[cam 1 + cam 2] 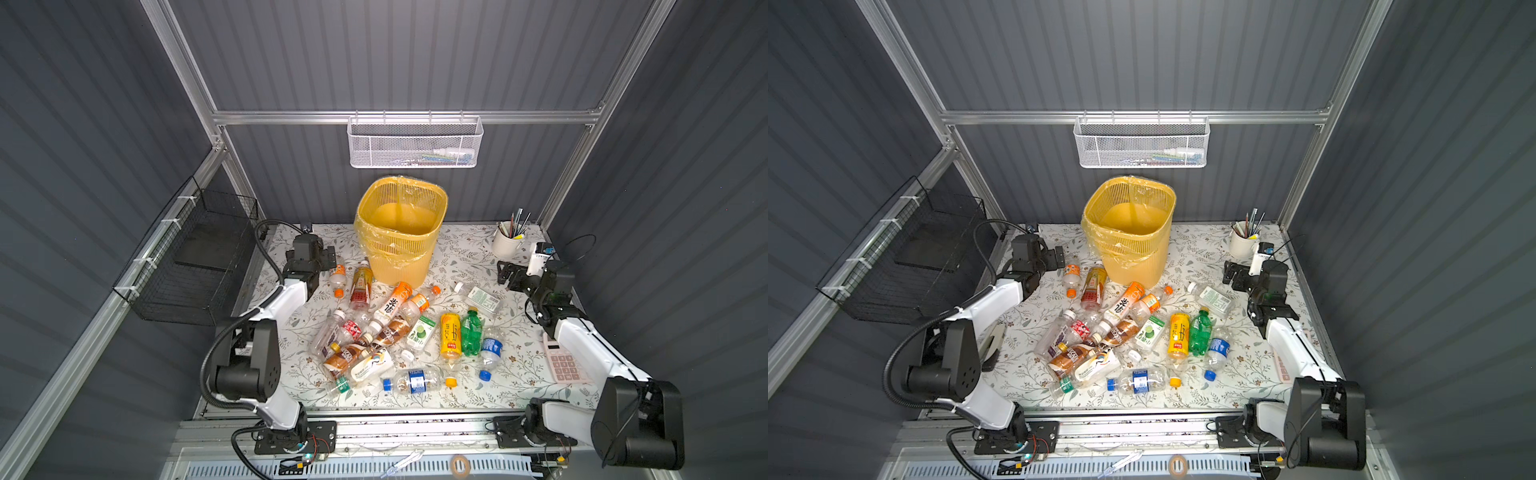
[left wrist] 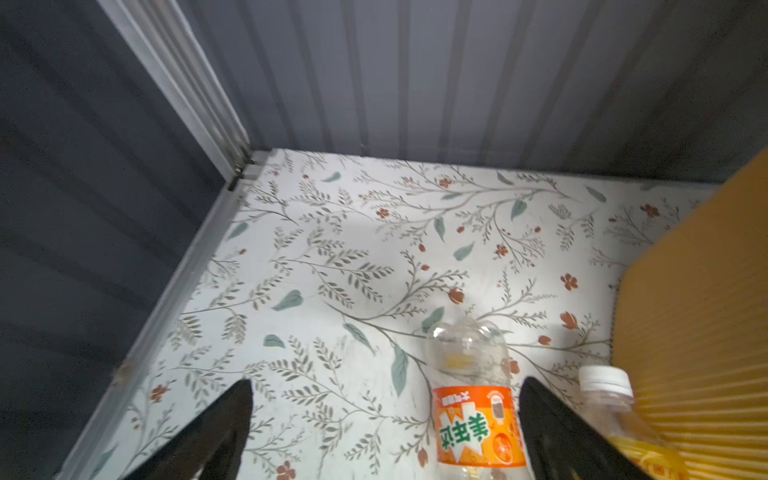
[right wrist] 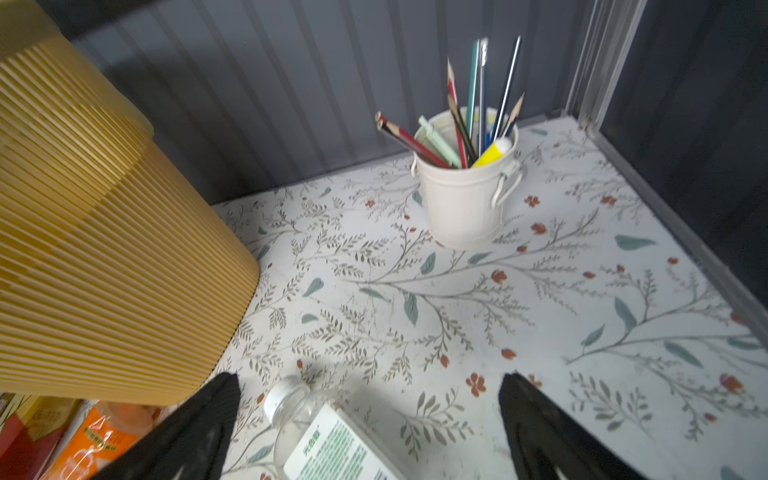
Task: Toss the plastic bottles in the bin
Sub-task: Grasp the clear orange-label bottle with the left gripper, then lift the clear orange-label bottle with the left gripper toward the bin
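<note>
1. Left wrist view: left tool (image 2: 385, 382) is spread wide and empty. The orange-label bottle (image 2: 473, 415) lies on the tabletop (image 2: 332, 249) between its fingers, off-centre toward the bin (image 2: 685, 311).
2. Bottle's long axis runs along the tool's reach, base pointing away, so the fingers straddle its width. Looks ready to drop and close.
3. Right tool (image 3: 369, 376) is also spread and empty, over a skewed white-cap bottle (image 3: 332, 440).
4. Other bottles (image 1: 374, 336) lie scattered in front of the bin; nothing seen inside it.

Orange-labelled bottle (image 2: 478, 424), between the fingers of the left gripper (image 2: 384, 386): cap end cut off in the wrist view. Calculator (image 1: 563, 368), behind the right gripper (image 1: 503, 274): partly hidden beneath its arm.
</note>
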Controlling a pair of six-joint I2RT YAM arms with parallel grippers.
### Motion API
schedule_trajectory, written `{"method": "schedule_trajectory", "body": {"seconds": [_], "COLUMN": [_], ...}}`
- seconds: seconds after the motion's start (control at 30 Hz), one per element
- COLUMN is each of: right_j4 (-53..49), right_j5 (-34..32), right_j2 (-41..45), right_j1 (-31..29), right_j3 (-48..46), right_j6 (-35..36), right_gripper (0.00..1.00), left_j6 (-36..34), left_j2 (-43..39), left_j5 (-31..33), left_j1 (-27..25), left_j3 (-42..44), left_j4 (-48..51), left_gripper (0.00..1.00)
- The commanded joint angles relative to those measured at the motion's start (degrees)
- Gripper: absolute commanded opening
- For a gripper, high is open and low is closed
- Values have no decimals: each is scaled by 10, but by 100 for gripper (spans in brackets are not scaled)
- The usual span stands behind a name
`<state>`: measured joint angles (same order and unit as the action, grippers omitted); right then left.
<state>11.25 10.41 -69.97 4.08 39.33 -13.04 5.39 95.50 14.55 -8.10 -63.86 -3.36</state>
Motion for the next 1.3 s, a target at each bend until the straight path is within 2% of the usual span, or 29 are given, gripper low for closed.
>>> {"method": "schedule_trajectory", "body": {"seconds": [0.0, 0.3, 0.43, 0.67, 0.87, 1.03, 1.27], "right_j4": [-69, -98, -121, -127, -122, -110, -75], "right_j5": [23, 17, 19, 8, -5, -22, -50], "right_j2": [-2, -9, -16, -11, 0, 17, 52], "right_j1": [-2, -3, -4, -3, -4, -4, -4], "right_j3": [11, 17, 32, 29, 30, 21, -7], "right_j6": [-23, -21, -12, -9, -8, -10, -23], "right_gripper": [99, 99, 99, 99, 99, 99, 99], "left_j6": [28, 38, 50, 62, 80, 89, 69], "left_j2": [43, 144, 168, 192, 158, 65, -85], "left_j5": [-63, -98, -84, -88, -107, -118, -135], "left_j1": [-1, -15, -16, -9, -2, -1, -3], "left_j3": [-36, -123, -137, -159, -137, -98, -85], "left_j4": [109, 188, 201, 226, 194, 133, 45], "left_gripper": [100, 93, 88, 72, 50, 49, 43]}}
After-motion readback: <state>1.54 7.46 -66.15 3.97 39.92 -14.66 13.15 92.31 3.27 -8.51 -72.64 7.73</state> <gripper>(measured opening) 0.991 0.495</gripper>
